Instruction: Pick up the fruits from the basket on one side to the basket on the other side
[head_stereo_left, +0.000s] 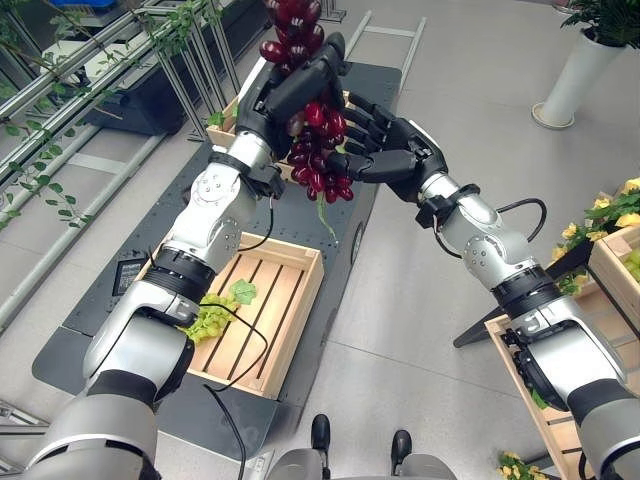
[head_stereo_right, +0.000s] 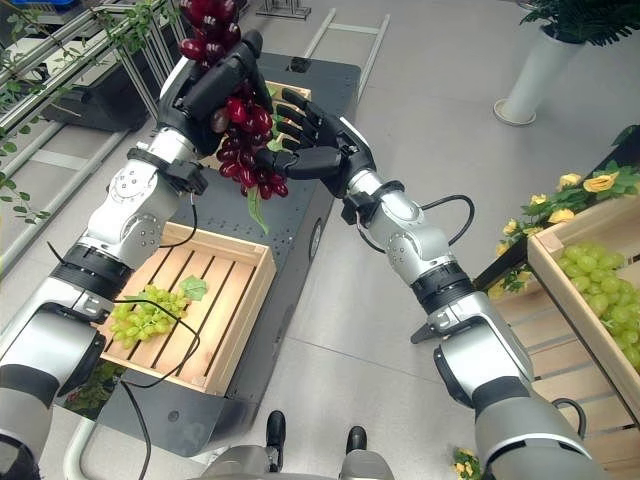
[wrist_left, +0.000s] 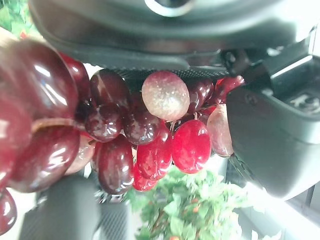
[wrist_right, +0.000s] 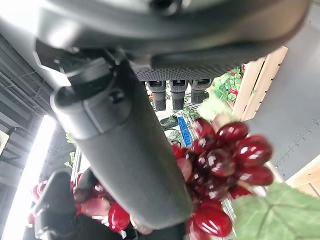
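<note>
Two hands at work: left hand (head_stereo_left: 292, 88) is clenched round the upper part of a bunch of red grapes (head_stereo_left: 318, 150), held high in the air; right hand (head_stereo_left: 392, 148) has relaxed, spread fingers cupped against the side of the bunch's hanging part, not closed on it.
Fruit location: red grapes hang above the far end of the dark cart (head_stereo_left: 100, 330); green grapes (head_stereo_right: 148, 312) lie in the near wooden crate (head_stereo_right: 235, 320) on the cart, at that crate's left edge.
Destination: likely the crate (head_stereo_right: 570, 300) on the robot's right, which already holds green grapes (head_stereo_right: 605, 290).
Step in hand: a handover from left to right, as I judge it.
Doing it well: close the right fingers round the stem end or the thick of the bunch before the left lets go.
Risk: loose grapes or the dangling leaf (head_stereo_right: 257, 208) may tear off if squeezed or pulled sideways.
</note>
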